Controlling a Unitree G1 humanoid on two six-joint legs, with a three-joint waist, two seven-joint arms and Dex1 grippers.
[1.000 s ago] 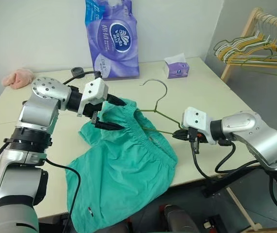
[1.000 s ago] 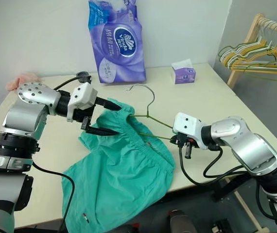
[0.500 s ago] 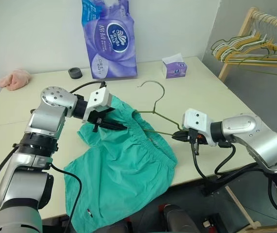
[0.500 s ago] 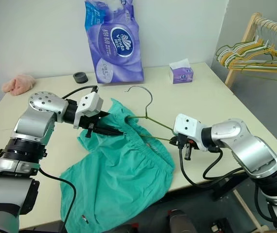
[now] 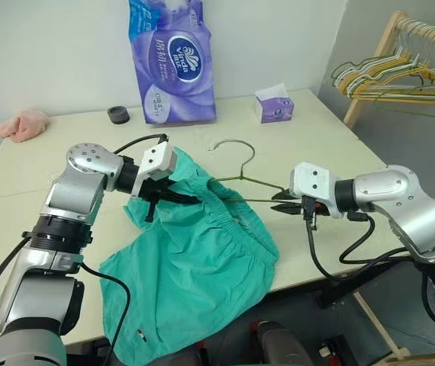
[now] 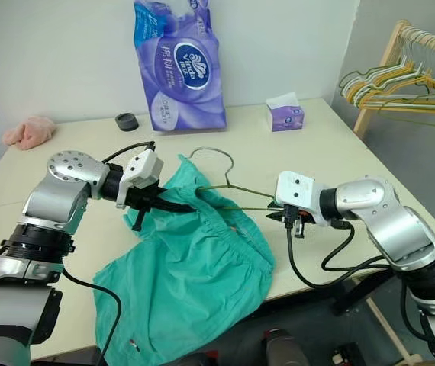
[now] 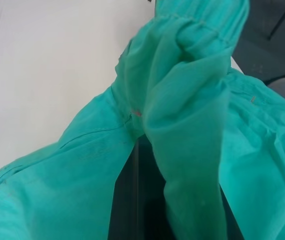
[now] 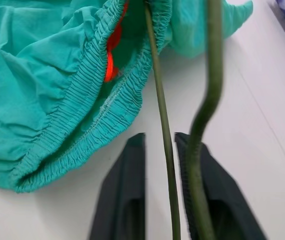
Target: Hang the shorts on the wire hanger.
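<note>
Your left gripper [image 5: 178, 197] is clamped shut on the shorts [image 5: 202, 267] at their waistband. Your right gripper [image 5: 285, 203], beside the shorts, has its fingers slightly parted around the wire hanger [image 5: 242, 180], whose lower bar runs into the waistband. Beyond the shorts stands a purple tissue pack [image 5: 173, 61].

Shorts [image 5: 194, 259]: matt teal woven cloth, ribbed gathered elastic waistband. Wire hanger [image 5: 240, 179]: thin olive wire, smooth, slight sheen. Table [image 5: 309, 145]: smooth matt cream surface. Tissue pack [image 5: 170, 61] at upper centre: glossy purple plastic film. Rack [image 5: 370, 84] at upper right: bare pale wood. Pink cloth [image 5: 24, 123] at upper left: fuzzy.
</note>
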